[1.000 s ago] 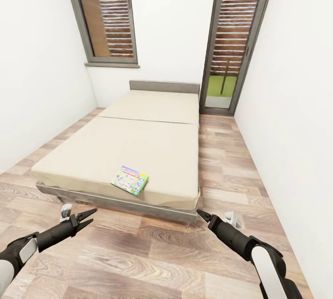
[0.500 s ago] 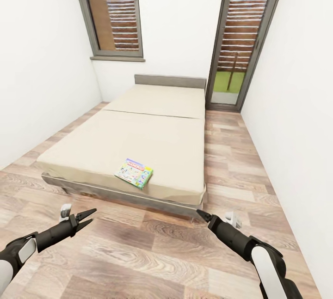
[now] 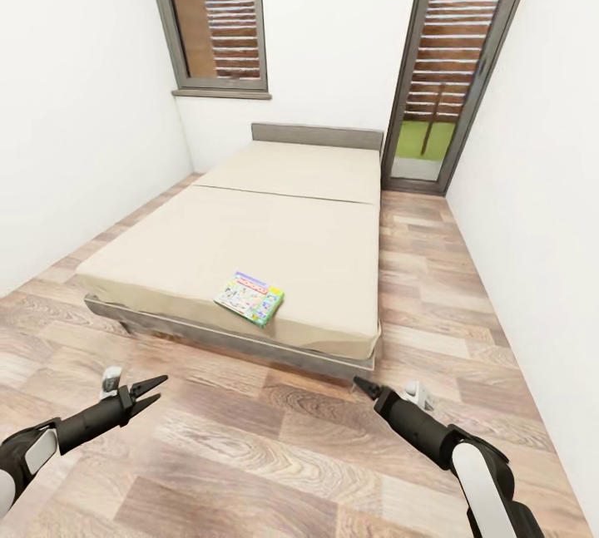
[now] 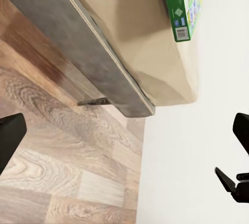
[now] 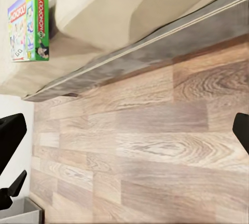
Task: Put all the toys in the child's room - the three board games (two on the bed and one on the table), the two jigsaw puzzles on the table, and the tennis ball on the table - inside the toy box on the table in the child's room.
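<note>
One board game (image 3: 249,298), a flat box with a cartoon cover and green edges, lies near the foot of the bed (image 3: 166,264). It shows too in the left wrist view (image 4: 181,3) and the right wrist view (image 5: 28,24). Both grippers hover low over the wood floor, short of the bed's grey frame. The left gripper (image 3: 155,387) is open and empty, its fingers (image 4: 10,141) spread wide. The right gripper (image 3: 363,388) is open and empty as well, fingers (image 5: 10,141) far apart. The table, toy box, jigsaw puzzles and tennis ball are out of view.
White walls close in on both sides of the bed. A tall dark-framed window (image 3: 220,14) and a glass door (image 3: 453,64) stand behind the grey headboard (image 3: 316,135). A strip of plank floor (image 3: 433,272) runs along the bed's right side.
The whole view has shifted, so the camera has moved: the bed and board game now sit a little higher and further right. Both arms hold the same pose.
</note>
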Tool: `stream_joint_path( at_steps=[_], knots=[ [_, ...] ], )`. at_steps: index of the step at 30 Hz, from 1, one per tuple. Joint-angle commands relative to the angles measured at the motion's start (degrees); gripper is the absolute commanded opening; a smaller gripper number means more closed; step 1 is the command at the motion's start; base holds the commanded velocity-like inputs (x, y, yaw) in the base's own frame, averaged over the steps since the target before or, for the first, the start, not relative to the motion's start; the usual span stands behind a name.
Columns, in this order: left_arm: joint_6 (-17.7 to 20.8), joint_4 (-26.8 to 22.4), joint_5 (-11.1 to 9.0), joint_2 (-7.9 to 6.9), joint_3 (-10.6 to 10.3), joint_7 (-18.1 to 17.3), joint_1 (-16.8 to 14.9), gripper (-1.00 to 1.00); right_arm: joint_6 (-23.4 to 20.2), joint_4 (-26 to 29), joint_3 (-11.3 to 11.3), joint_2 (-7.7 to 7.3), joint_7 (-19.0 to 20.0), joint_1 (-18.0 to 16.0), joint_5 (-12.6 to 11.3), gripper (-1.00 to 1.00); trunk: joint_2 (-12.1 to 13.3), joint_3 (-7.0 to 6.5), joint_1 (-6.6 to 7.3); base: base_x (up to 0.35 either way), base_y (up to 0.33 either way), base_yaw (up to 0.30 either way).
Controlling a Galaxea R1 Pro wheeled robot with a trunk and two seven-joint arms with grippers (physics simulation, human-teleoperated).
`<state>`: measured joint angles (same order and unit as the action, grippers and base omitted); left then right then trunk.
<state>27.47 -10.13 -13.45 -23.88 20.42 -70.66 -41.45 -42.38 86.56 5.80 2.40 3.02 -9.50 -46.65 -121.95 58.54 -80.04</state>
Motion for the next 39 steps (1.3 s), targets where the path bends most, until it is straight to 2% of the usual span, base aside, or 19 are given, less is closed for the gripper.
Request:
stream_joint_path(
  at_steps=[1,3,7,22,32,39],
  knots=[
    [0.6,0.0,-0.4,-0.01,-0.2,-0.1,-0.1,1.00,-0.4,0.0,0.2,0.07,0.3,0.0,0.2,1.00,-0.4,0.32,-0.22,0.000,0.000,0.094],
    [0.6,0.0,-0.5,0.03,-0.2,-0.2,0.0,1.00,-0.4,0.0,0.2,0.07,0.3,0.0,0.2,1.00,-1.2,0.85,-0.65,0.000,0.000,0.094],
    [0.5,0.0,-0.5,0.10,-0.1,-0.7,0.0,1.00,-0.4,0.0,0.2,0.07,0.4,-0.1,0.2,1.00,-1.2,1.15,-0.65,0.000,0.000,0.076],
    [0.5,0.0,-0.5,0.28,-0.2,-1.3,0.0,1.00,-0.2,0.0,0.1,0.10,0.4,-0.1,0.1,1.00,-1.2,1.29,-0.65,0.080,0.000,0.003],
    [0.5,0.0,-0.5,0.34,-0.2,-1.4,0.0,1.00,-0.1,-0.2,0.1,0.07,0.5,-0.1,0.0,1.00,-1.2,1.16,-0.65,0.077,0.000,-0.190],
    [0.5,0.0,-0.5,0.32,-0.2,-1.4,0.0,1.00,-0.1,-0.2,0.2,0.07,0.5,-0.1,0.0,1.00,-1.2,1.13,-0.65,0.130,0.000,-0.049]
  ],
)
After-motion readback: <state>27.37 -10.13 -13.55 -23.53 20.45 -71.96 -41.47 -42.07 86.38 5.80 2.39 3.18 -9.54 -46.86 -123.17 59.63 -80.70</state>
